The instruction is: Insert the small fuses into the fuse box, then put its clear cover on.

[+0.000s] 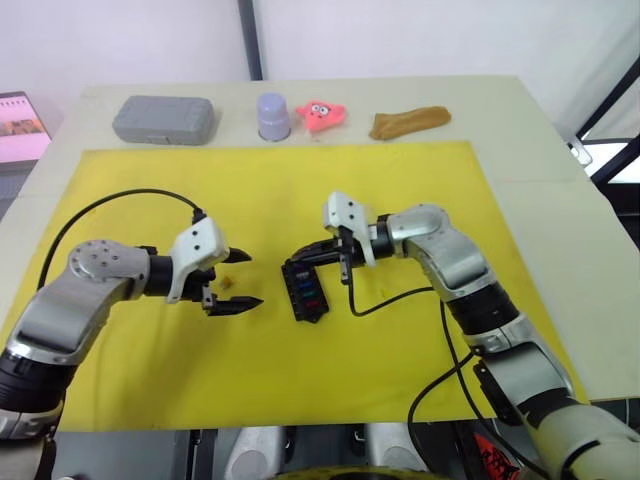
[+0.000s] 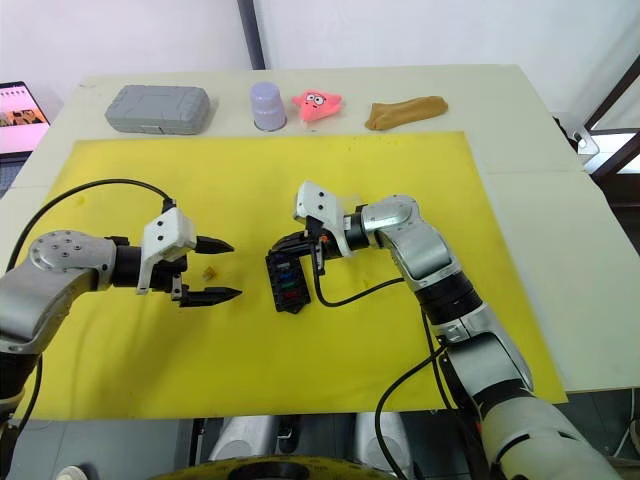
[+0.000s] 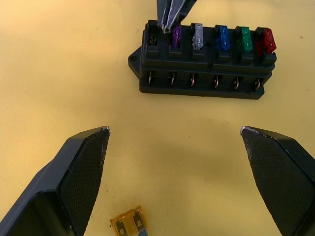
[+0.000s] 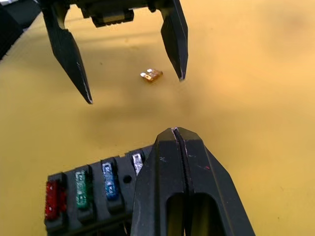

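- The left gripper (image 1: 234, 281) hangs low over the yellow mat (image 1: 400, 380), its two black fingers spread wide with nothing between them.
- The orange fuse (image 3: 129, 223) lies flat on the mat between those spread fingers, back from their tips and touching neither.
- The fuse box (image 1: 302, 291) sits on the mat just beside the left gripper, between the two grippers.
- Five fuses stand in one row of the box: purple (image 3: 176, 36), clear-grey (image 3: 197, 36), blue (image 3: 222, 38), green (image 3: 243, 39) and red (image 3: 266, 41). The end slot next to the purple one is empty.
- The second row of slots shows only small metal clips.
- The right gripper (image 3: 170, 18) has its fingers pressed together, their tips down at the purple fuse at the box's far end. Whether they pinch the fuse or only touch its top cannot be told.
- A black cable loops from the right wrist onto the mat beside the box.
- Past the mat's far edge, on the bare table (image 1: 560, 160), four things stand in a line, well apart from the box.
- From the robot's left: a grey case (image 1: 163, 119), a lilac cup (image 1: 273, 116) mouth down, a pink star toy (image 1: 322, 114) and a brown lump (image 1: 409, 122).
- A laptop screen (image 1: 20, 128) shows at the table's far left edge.
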Robot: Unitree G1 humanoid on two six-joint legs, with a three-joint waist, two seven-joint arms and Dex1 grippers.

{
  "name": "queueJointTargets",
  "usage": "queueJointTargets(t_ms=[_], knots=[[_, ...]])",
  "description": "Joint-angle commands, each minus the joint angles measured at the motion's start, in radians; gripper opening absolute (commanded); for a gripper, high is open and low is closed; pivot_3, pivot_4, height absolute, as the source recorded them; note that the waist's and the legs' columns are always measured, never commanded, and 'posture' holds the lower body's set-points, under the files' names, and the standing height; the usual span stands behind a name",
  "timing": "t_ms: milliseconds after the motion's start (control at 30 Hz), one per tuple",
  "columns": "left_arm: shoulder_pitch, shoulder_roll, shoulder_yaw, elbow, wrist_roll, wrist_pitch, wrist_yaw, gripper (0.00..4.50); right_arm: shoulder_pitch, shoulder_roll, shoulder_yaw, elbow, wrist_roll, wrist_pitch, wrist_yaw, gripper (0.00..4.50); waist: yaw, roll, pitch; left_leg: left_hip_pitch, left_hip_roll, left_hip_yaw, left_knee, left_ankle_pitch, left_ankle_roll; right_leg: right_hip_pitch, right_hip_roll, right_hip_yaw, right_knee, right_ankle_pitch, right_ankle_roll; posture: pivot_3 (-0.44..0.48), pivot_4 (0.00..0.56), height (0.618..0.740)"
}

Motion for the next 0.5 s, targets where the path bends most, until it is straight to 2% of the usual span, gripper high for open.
queueJointTargets(t_ms=[33,167,300,500], knots=[[-0.013,0.001,0.006,-0.019,0.002,-0.004,0.003,4.50,0.019,-0.019,0.073,0.002,-0.054,-0.061,0.028,0.02,0.000,0.000,0.000,0.000,0.000,0.000,0.000,0.000,0.000,0.000,0.000,0.000,0.000,0.000,0.000,0.000,0.150,0.731],[-0.015,0.000,0.005,-0.019,0.004,-0.003,0.002,4.50,0.038,-0.035,0.146,0.054,-0.133,-0.116,0.022,0.02,0.000,0.000,0.000,0.003,0.000,0.000,0.000,0.000,0.000,0.003,0.000,0.000,0.000,0.000,0.000,0.000,0.150,0.731],[-0.016,-0.001,0.006,-0.019,0.005,-0.002,0.003,4.50,0.029,-0.024,0.156,0.099,-0.177,-0.134,-0.011,0.02,0.001,0.000,-0.001,0.015,0.000,0.000,-0.002,-0.002,0.002,0.015,0.001,0.000,-0.002,0.000,0.000,0.000,0.150,0.731],[-0.018,-0.003,0.006,-0.021,0.004,0.000,0.003,4.50,-0.014,-0.022,0.176,0.163,-0.226,-0.120,-0.040,0.02,0.002,0.000,-0.002,0.016,0.000,0.000,-0.002,-0.002,0.003,0.016,0.002,0.000,-0.002,0.000,0.000,0.000,0.150,0.731]])
